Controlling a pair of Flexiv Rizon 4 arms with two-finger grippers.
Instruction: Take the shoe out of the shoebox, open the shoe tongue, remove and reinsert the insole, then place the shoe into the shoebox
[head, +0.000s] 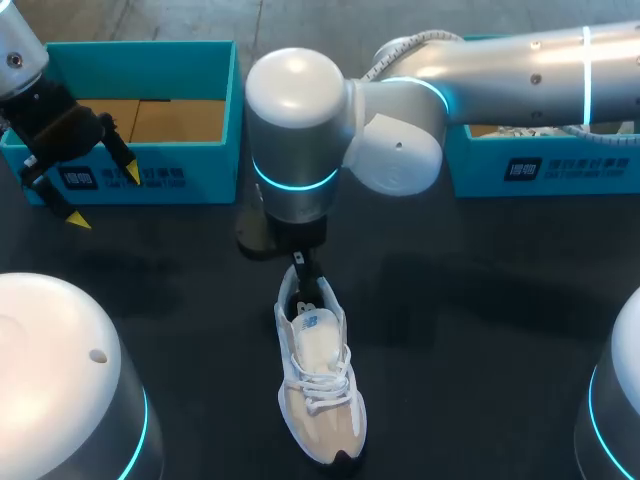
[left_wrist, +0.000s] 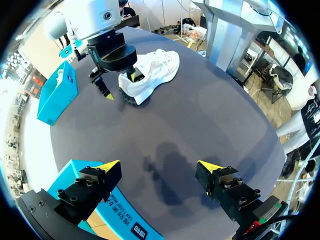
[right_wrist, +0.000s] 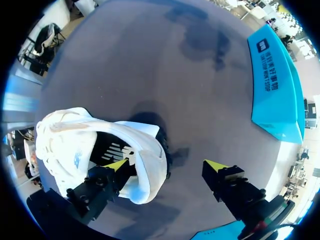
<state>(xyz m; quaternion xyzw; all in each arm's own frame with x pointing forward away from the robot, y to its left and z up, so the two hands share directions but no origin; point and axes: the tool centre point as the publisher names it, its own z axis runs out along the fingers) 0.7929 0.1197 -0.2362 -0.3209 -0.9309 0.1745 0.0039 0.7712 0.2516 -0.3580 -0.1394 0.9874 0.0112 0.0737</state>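
The white-and-beige mesh sneaker lies centrally on the dark table, outside the teal cardboard shoebox far left. The right gripper is released, one finger inside the heel opening. The left gripper is released, empty, beside the shoebox.

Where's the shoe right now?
Head view: the shoe lies on the table, lower middle, just in front of the right hand, which has one finger inside its heel opening.

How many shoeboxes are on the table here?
2. The left shoebox stands at the table's far left, beside the left gripper. The right shoebox stands at the far right, partly hidden behind the right arm. No other shows.
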